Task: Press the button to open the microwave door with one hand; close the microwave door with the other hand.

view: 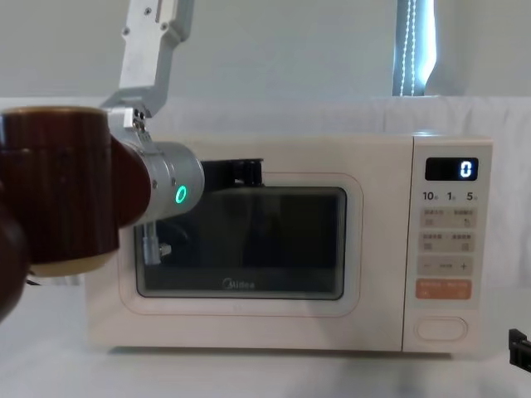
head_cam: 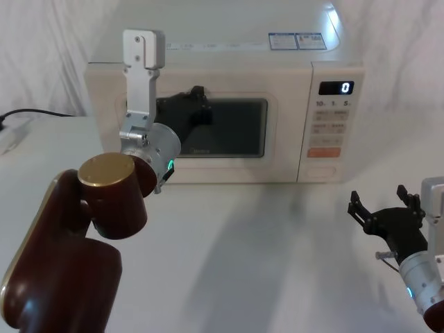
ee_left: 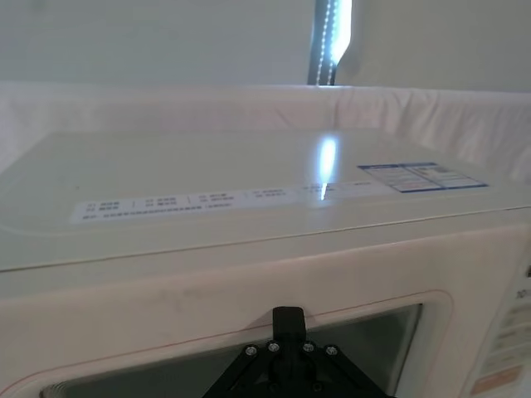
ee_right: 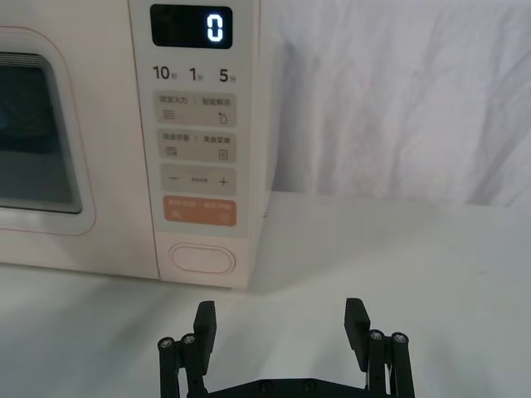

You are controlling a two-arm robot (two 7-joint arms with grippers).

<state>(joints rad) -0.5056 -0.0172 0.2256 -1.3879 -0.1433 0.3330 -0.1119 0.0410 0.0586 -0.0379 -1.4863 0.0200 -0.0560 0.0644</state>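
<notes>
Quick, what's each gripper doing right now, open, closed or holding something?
Left gripper: against the microwave door, holding nothing; open or closed cannot be told.
Right gripper: open, empty, above the table short of the button.

left gripper (head_cam: 198,104): fingertips unseen, hides upper-left microwave door (head_cam: 229,132) | right gripper (view: 518,348): cut off in chest view

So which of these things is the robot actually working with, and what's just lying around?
Part of the job:
- microwave
- microwave door, shut
- wide button at the bottom of the panel
- left pincer, up at the door
- right pincer, open, on the button's side

Just lying about:
- black cable
- white backdrop cloth
</notes>
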